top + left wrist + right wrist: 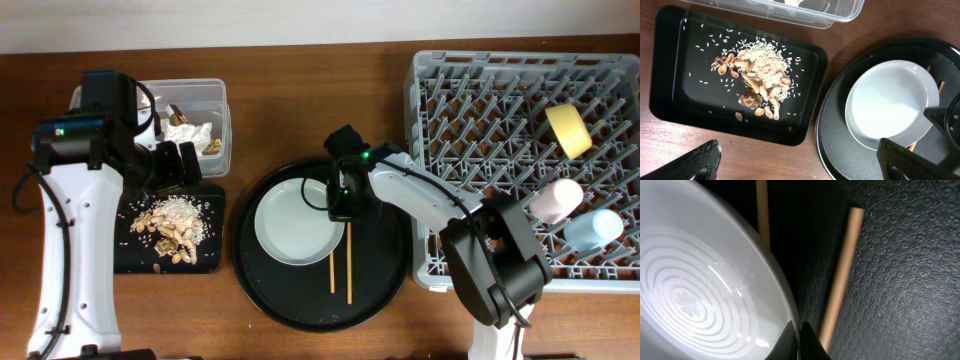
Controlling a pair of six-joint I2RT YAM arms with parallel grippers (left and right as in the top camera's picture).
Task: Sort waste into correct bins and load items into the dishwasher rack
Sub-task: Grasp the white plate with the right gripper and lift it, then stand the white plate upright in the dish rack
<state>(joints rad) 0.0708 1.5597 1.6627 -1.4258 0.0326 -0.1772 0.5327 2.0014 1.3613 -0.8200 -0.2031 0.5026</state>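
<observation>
The pale grey plate lies in the large round black tray, with the wooden chopsticks beside it on the right. My right gripper is shut on the plate's right rim, its fingers pinching the edge; a chopstick lies just beside. My left gripper is open and empty above the shallow black tray. Food bits and rice lie in the black tray. The tissue is in the clear tub.
The grey dishwasher rack stands at the right and holds the yellow bowl, the pink cup and the light blue cup. The clear tub's edge shows behind the black tray.
</observation>
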